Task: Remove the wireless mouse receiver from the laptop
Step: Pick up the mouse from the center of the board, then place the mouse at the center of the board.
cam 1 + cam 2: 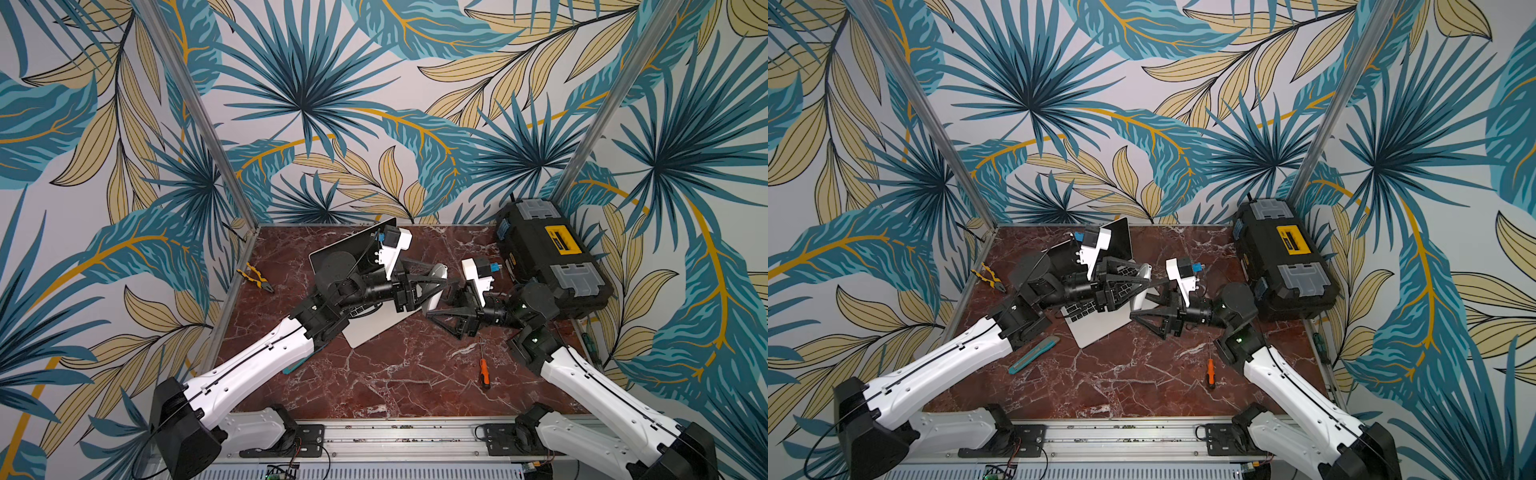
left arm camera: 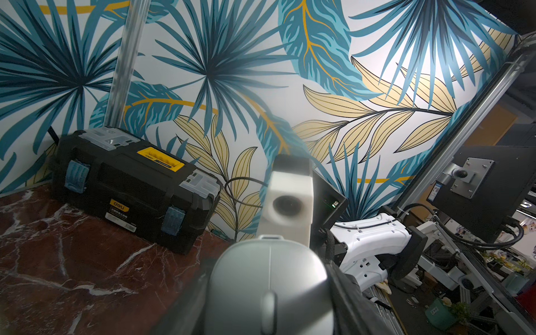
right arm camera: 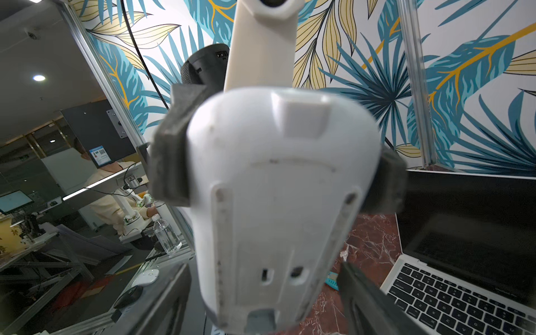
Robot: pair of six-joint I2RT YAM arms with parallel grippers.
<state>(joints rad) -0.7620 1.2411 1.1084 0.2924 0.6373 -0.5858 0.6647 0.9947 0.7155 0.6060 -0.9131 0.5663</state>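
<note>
**Laptop is fine, receiver nowhere to be seen, both arms busy with a mouse**

It sits open and skewed mid-bench, screen toward the back wall. I can't spot the receiver in any view. It's too small or hidden, so no idea whether it's plugged in.

What worries me: the mouse hangs in the air just off the laptop's right edge. The left pincer squeezes its sides, grey pads on the shell. The right pincer faces the underside with its fingers spread wide either side, not gripping as far as I can tell. If that one closes off-centre, or the left lets go too early, I reckon the smooth shell pops out and drops onto the keys or the bench. The left forearm also lies low across the keyboard, so a careless swing could shove the laptop or clip the screen.

Pose-wise, the left arm stretches over the laptop with its wrist about level. The right arm is folded in, so the two pincers meet nose to nose. The toolbox sits close behind the right elbow, and a screwdriver lies on the bench near it.
</note>
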